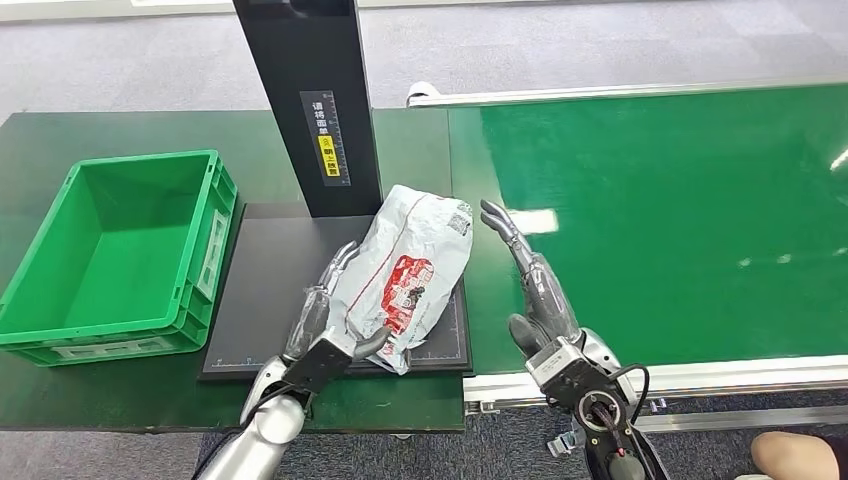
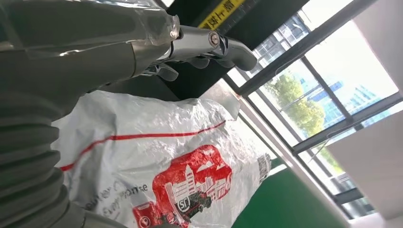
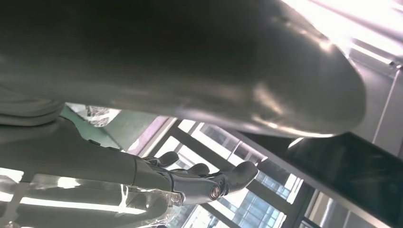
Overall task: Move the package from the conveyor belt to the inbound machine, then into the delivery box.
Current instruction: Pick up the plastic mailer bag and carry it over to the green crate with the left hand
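Package (image 1: 412, 272) lies on scanner plate (image 1: 270, 290), touched by open left hand (image 1: 330, 315); right hand (image 1: 535, 285) released; crate (image 1: 110, 250) empty.

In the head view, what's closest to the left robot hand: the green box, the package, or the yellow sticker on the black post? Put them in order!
From the left robot hand:
1. Package, touching it, on the black platform.
2. Green box, off to the left.
3. Yellow sticker, up on the black post behind the package.
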